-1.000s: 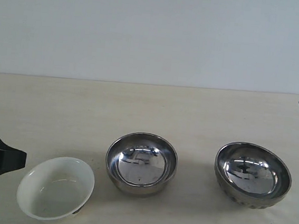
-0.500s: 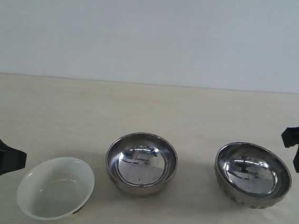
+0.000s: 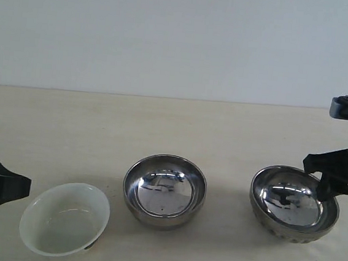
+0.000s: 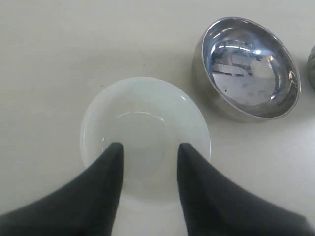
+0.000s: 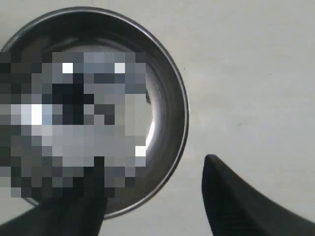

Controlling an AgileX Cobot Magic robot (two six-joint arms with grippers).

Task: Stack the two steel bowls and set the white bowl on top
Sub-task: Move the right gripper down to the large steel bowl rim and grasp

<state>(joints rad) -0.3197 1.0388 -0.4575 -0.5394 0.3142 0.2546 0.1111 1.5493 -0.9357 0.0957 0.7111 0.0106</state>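
The white bowl sits at the front left, and fills the left wrist view as the white bowl. My left gripper hovers just left of it, open, its fingers over the bowl's near rim with nothing held. The plain steel bowl stands in the middle, also seen as the steel bowl. The dimpled steel bowl stands at the right. My right gripper is open above its right rim; one finger is over the bowl's inside, the other finger is outside it.
All three bowls stand apart in a row on the pale tabletop. A plain wall rises behind the table's far edge. The edge of the dimpled bowl shows in the left wrist view.
My right gripper has come down and leftward from the right edge to the dimpled bowl's rim. The left gripper and all three bowls have stayed put.
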